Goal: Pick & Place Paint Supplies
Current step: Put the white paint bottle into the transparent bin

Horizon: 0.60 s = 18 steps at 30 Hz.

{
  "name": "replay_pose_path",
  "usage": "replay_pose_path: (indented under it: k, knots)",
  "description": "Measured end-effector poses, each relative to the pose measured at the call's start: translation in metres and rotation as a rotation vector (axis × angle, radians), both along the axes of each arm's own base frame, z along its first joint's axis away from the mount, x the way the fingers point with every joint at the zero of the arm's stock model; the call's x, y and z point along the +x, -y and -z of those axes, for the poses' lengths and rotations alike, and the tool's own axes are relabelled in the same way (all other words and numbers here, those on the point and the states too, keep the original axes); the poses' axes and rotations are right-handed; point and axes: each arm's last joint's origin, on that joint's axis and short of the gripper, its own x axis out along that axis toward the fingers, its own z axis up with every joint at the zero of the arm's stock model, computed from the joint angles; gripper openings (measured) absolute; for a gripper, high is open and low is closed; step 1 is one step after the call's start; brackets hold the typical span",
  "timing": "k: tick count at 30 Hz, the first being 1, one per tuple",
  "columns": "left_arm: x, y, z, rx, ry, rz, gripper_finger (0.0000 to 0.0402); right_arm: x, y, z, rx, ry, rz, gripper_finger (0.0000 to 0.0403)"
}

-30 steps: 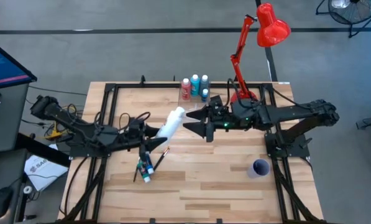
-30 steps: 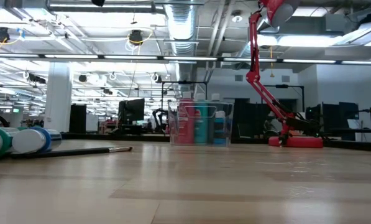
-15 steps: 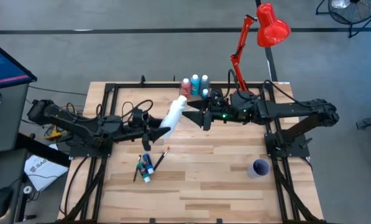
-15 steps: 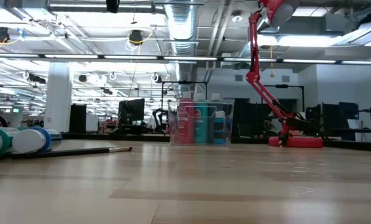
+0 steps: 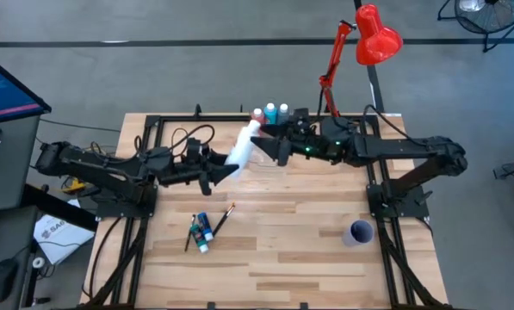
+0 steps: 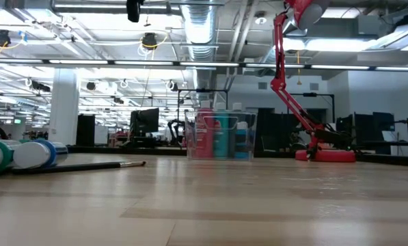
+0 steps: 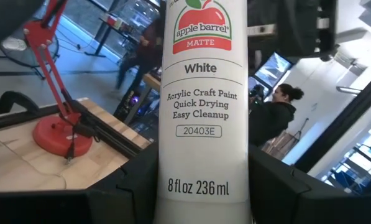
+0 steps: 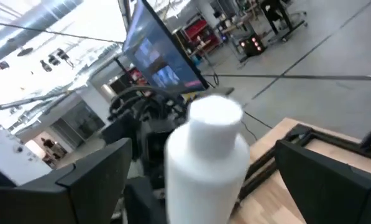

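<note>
White bottle mid-air, L to R.
Your left end effector (image 5: 215, 170) grips white bottle (image 5: 240, 147); right end effector (image 5: 269, 148) wide open around its cap.

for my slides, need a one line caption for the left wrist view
Left gripper holds a white paint bottle upright, red desk lamp behind.

My left gripper (image 5: 225, 170) is clamped around the white bottle (image 5: 242, 148), arm stretched toward the table's middle. My right gripper (image 5: 269, 145) faces it, fingers spread wide around the cap end.
</note>
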Motion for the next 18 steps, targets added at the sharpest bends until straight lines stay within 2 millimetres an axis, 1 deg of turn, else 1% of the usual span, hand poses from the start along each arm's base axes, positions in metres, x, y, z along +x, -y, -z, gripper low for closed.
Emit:
replay_pose_path:
  k: [2, 4, 6, 8, 13, 18]
  knots:
    - [0.000, 0.000, 0.000, 0.000, 0.002, 0.002, 0.0185, 0.003, 0.003, 0.002, 0.002, 0.010, 0.008, 0.0386]
    - [0.000, 0.001, 0.000, 0.000, 0.003, 0.004, 0.0185, 0.010, 0.002, 0.002, 0.003, 0.052, 0.006, 0.0386]
    - [0.000, 0.001, 0.000, 0.000, 0.003, 0.003, 0.0185, 0.013, 0.002, 0.009, 0.003, 0.014, -0.008, 0.0386]
    - [0.000, 0.000, 0.000, -0.001, 0.005, 0.002, 0.0185, 0.016, 0.001, 0.011, 0.024, 0.021, -0.021, 0.0386]
    - [0.000, 0.000, 0.000, 0.000, 0.005, 0.002, 0.0185, 0.018, -0.001, 0.012, 0.051, 0.024, -0.076, 0.0386]
    - [0.000, 0.001, 0.000, 0.001, 0.001, 0.006, 0.0185, 0.018, -0.001, 0.014, 0.076, 0.005, -0.083, 0.0385]
